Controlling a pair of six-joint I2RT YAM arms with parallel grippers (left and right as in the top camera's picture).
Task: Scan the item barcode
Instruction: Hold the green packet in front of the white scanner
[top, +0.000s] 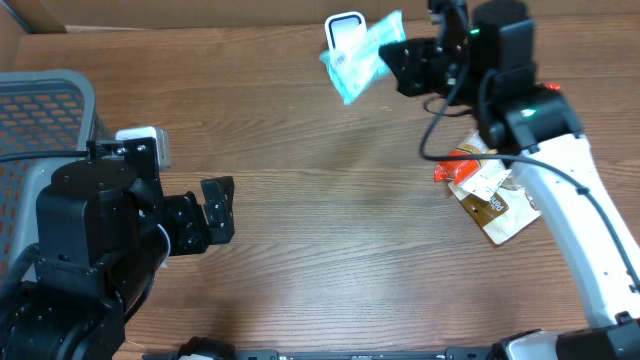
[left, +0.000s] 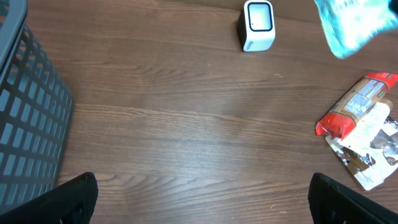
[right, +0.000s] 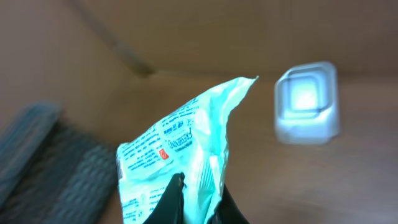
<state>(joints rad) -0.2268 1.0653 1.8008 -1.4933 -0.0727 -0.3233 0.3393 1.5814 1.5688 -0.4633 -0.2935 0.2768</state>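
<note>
Right fingers (right: 174, 205) pinch shut on the packet (top: 358, 55), held up just beside the scanner (left: 258, 25), while left fingers (left: 74, 199) gape empty; turning its barcode squarely to the scanner's window and holding steady should serve best.
</note>
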